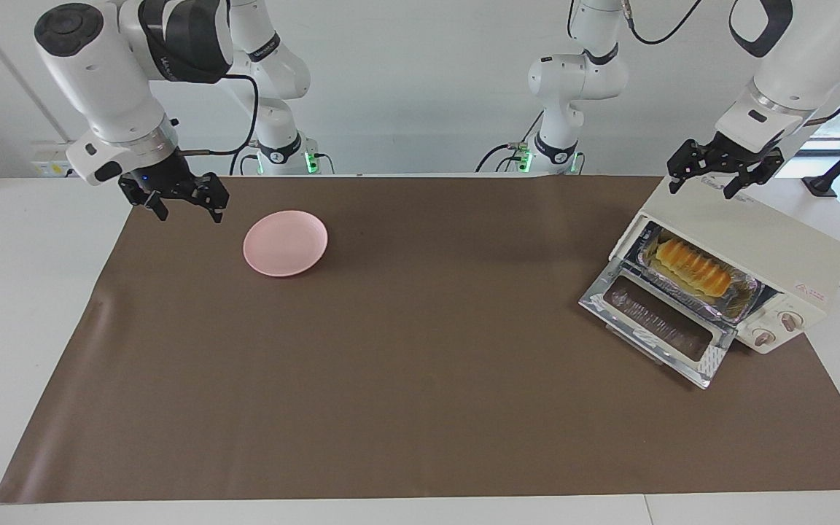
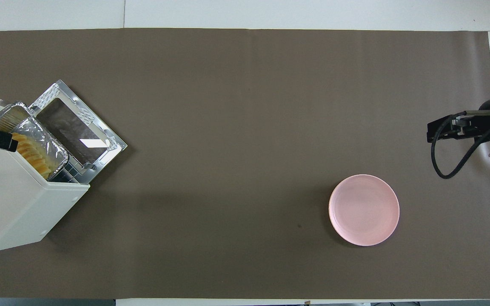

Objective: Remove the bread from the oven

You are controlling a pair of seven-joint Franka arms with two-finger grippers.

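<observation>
Fingers of both grippers stand apart and hold nothing: the left gripper (image 1: 725, 177) hangs over the top of the oven (image 1: 748, 240), the right gripper (image 1: 176, 198) over the brown mat (image 1: 420, 379) beside the pink plate (image 1: 286, 243). At the left arm's end of the counter (image 1: 19, 306), the oven's door (image 1: 657, 321) lies dropped open. Inside the oven, the bread (image 1: 691, 267) rests in a foil tray (image 1: 737, 300). Plate and oven are well apart.
</observation>
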